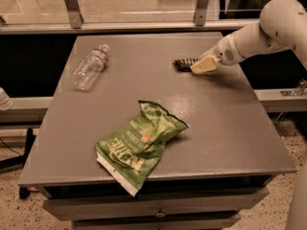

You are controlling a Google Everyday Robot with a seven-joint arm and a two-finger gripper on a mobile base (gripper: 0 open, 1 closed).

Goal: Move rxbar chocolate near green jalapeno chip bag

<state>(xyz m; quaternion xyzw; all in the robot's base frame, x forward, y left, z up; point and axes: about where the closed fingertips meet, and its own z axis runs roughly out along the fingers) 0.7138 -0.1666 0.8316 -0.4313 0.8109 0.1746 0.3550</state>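
The rxbar chocolate (183, 63) is a small flat black wrapper lying on the grey table (216, 119), at the back right. My gripper (203, 65) is low over the table at the bar's right end and covers that end; whether it grips the bar does not show. The green jalapeno chip bag (138, 145) lies crumpled near the table's front edge, left of centre, well apart from the bar and the gripper. My white arm (268, 30) reaches in from the right.
A clear plastic water bottle (89, 67) lies on its side at the table's back left. A rail with metal posts (71, 6) runs behind the table. The table's front edge has a drawer (158, 210) below it.
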